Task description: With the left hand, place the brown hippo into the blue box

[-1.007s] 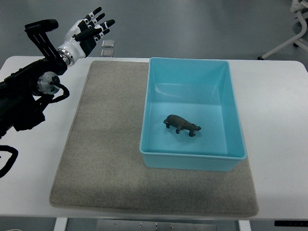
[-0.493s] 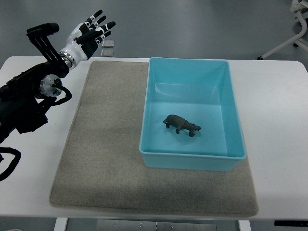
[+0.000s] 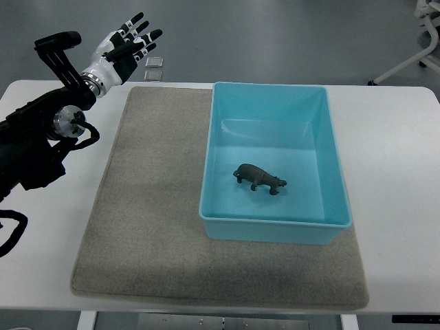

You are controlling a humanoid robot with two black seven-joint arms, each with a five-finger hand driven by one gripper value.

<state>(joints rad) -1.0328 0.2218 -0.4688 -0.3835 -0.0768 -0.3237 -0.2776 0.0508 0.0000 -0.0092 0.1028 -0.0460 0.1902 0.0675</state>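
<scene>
The brown hippo [image 3: 260, 178] stands on the floor of the blue box [image 3: 333, 165], a little below its middle, head toward the right. My left hand [image 3: 128, 42] hovers far from it at the upper left, beyond the table's back edge, fingers spread and holding nothing. Its black arm [image 3: 41, 137] comes in from the left edge over the white table. The right arm does not show.
The blue box sits on the right part of a grey mat [image 3: 151, 206] that covers the white table [image 3: 399, 172]. Two small clear squares [image 3: 154, 67] lie on the floor behind the table. A chair base [image 3: 419, 48] shows at the upper right.
The left hand has shifted only slightly near the upper left, staying spread. The hippo and the box have not moved.
</scene>
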